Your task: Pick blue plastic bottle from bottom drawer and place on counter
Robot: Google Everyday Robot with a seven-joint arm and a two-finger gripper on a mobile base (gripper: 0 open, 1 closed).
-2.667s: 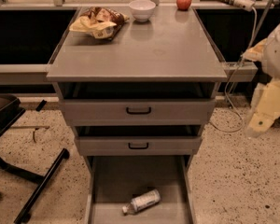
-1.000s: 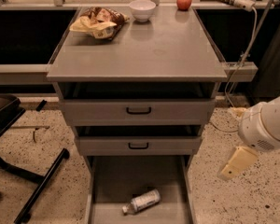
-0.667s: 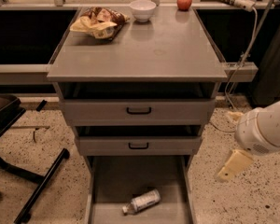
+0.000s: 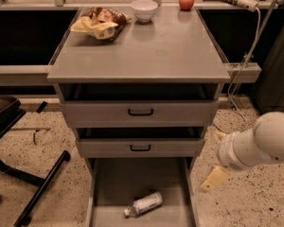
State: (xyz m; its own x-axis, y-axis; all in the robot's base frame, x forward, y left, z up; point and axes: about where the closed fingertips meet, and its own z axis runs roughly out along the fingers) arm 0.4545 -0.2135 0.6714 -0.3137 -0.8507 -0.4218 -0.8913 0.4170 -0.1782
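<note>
The blue plastic bottle lies on its side on the floor of the open bottom drawer, white cap pointing left, near the drawer's front. The counter is the grey top of the cabinet above. My gripper hangs at the end of the white arm to the right of the cabinet, at the height of the lower drawers. It is outside the bottom drawer, above and right of the bottle. Its two pale fingers stand apart and hold nothing.
A chip bag, a white bowl and a red apple sit at the back of the counter. Two shallower drawers are partly pulled out above. A chair base lies at the left, and a cable hangs at the right.
My arm has come down from beside the counter's right edge and moved left, toward the bottom drawer. The bottle has not moved.
</note>
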